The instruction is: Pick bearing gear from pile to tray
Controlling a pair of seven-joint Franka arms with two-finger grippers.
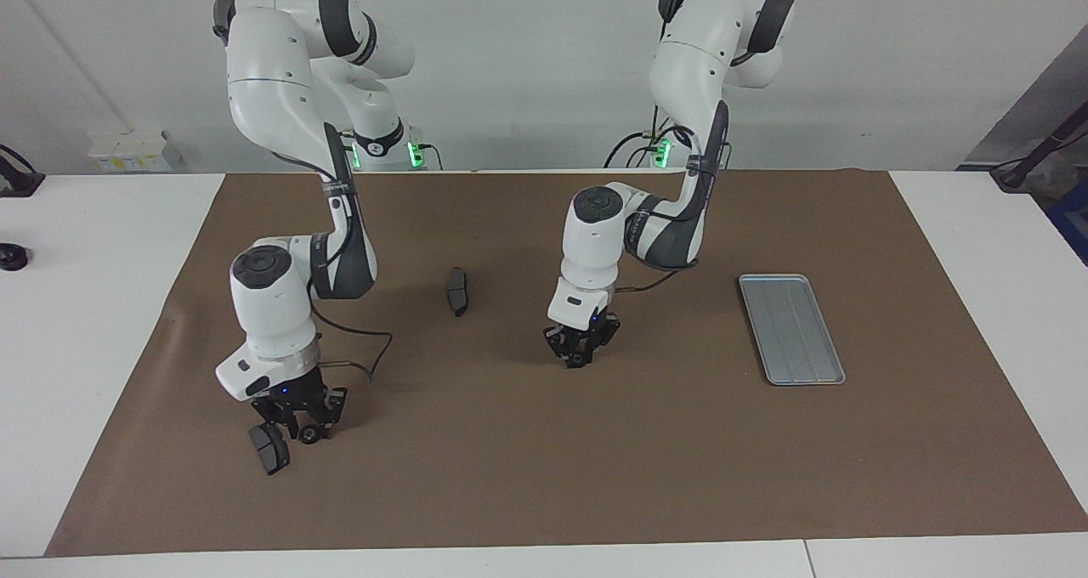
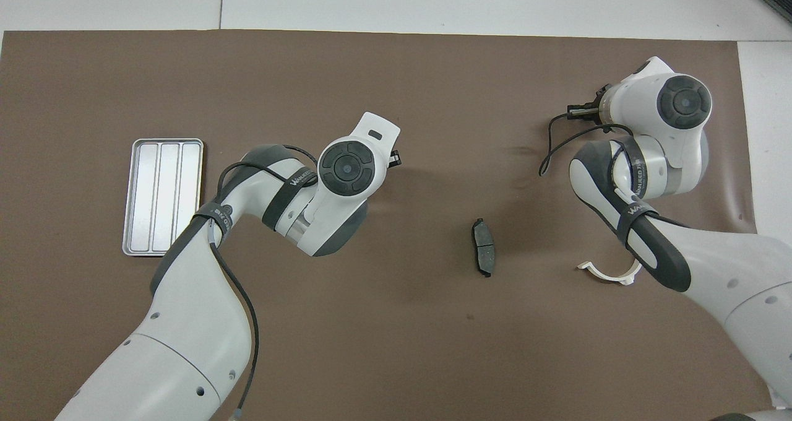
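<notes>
Both arms are bent over with their wrists pointing pretty much straight down at the brown mat [image 1: 544,476]. The left gripper [image 1: 580,355] sits low near the middle of the mat, fingers drawn in tight around a small black gear [image 1: 578,359] that's right at the mat surface; can't tell if the gear is off the mat at all. The right gripper [image 1: 299,425] is down at the right arm's end of the table, fingers closing in on another small black gear [image 1: 309,433], with a dark grey pad [image 1: 270,450] lying just beside it. In the overhead view both grippers are mostly hidden under their own wrists.

The tray [image 1: 792,329] sits at the left arm's end, well apart from either gripper, nothing in it. Another dark pad [image 1: 457,291] lies between the two arms, and the white half-ring bracket [image 2: 609,273] peeks out under the right arm's forearm.
</notes>
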